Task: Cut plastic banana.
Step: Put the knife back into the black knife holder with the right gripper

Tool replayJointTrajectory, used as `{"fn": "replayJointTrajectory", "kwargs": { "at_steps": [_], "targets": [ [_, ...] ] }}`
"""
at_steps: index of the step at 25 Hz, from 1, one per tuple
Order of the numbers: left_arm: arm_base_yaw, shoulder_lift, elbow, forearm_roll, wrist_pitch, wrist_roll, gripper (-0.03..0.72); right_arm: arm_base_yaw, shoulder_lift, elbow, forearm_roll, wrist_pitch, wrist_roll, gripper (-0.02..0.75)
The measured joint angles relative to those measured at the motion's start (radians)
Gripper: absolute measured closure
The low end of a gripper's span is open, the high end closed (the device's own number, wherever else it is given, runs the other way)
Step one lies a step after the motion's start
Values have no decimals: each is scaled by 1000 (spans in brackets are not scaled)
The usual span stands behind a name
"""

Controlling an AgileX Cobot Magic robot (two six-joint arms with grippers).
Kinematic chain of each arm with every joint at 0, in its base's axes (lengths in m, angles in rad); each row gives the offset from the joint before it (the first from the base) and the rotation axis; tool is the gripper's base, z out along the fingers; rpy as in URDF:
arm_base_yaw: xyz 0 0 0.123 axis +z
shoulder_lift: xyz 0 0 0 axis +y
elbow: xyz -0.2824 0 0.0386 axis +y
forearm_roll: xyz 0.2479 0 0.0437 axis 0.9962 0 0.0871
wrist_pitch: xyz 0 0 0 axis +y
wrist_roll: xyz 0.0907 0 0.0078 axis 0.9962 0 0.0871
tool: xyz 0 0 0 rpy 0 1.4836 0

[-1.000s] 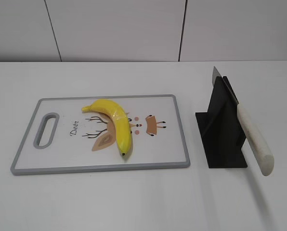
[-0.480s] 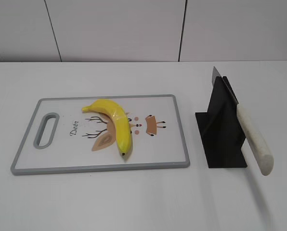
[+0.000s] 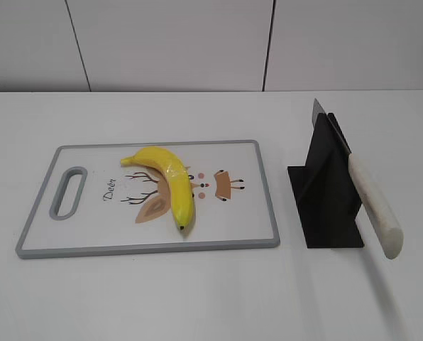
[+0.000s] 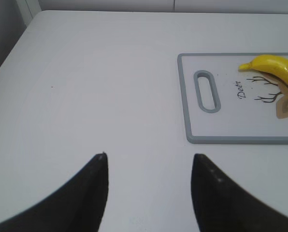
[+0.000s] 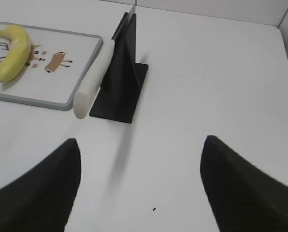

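A yellow plastic banana (image 3: 170,186) lies whole on a white cutting board (image 3: 91,231) with a grey rim and a deer print. It also shows in the left wrist view (image 4: 279,70) and the right wrist view (image 5: 12,50). A knife with a cream handle (image 3: 375,206) rests slanted in a black stand (image 3: 325,188); the handle shows in the right wrist view (image 5: 93,82). My left gripper (image 4: 149,159) is open and empty over bare table left of the board. My right gripper (image 5: 141,145) is open and empty, in front of the stand. Neither gripper shows in the exterior view.
The white table (image 3: 197,298) holds the board at the left and the knife stand (image 5: 122,72) at the right. A white panelled wall (image 3: 169,42) stands behind. The board's handle slot (image 4: 207,91) faces the left gripper.
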Motion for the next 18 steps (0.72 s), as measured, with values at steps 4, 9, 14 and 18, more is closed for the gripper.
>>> {"fn": "replayJointTrajectory", "kwargs": {
  "at_steps": [4, 9, 14, 18],
  "targets": [
    [0, 0, 0, 0, 0, 0, 186, -81, 0, 0, 0, 0, 1, 149],
    [0, 0, 0, 0, 0, 0, 190, -103, 0, 0, 4, 1, 1, 149],
    [0, 0, 0, 0, 0, 0, 190, -103, 0, 0, 6, 1, 1, 149],
    [0, 0, 0, 0, 0, 0, 190, -103, 0, 0, 7, 1, 1, 150]
  ]
}}
